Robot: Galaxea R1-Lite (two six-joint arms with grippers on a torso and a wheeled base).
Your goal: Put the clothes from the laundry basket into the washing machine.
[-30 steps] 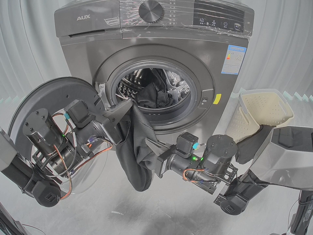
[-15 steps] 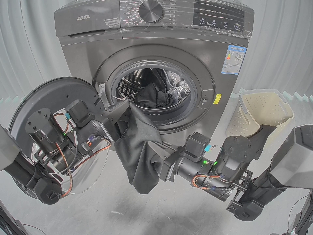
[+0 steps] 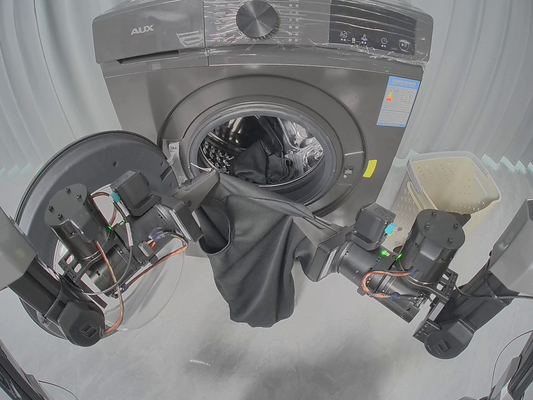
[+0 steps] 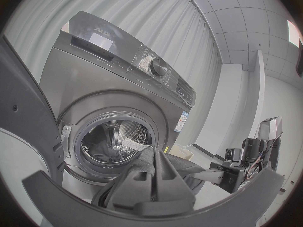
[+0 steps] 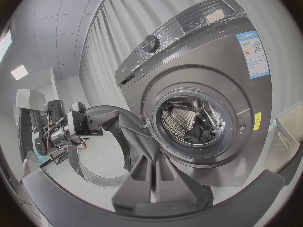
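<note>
**Head view:** I hold a black garment [image 3: 255,262] stretched between both grippers, in front of the open washing machine [image 3: 250,79] and just below the lower rim of its drum mouth. The left gripper [image 3: 214,180] pinches one upper corner near the door hinge. The right gripper [image 3: 310,230] grips the other end, its tips wrapped in cloth. The slack hangs between them above the floor. More dark clothes [image 3: 261,165] lie inside the drum. The round door [image 3: 94,156] stands swung open on my left. The cream laundry basket [image 3: 449,181] sits on the floor at the machine's right side.

**Left wrist view:** The left gripper [image 4: 154,169] has its fingers pressed together on the garment [image 4: 180,167]. The cloth runs across to the right gripper [image 4: 205,175].

**Right wrist view:** The right gripper [image 5: 153,171] is clamped tight on the fabric [image 5: 135,139], possibly a sleeveless top. The fabric leads back to the left gripper [image 5: 107,119]. The basket [image 5: 290,126] stands beside the machine [image 5: 195,63].
</note>
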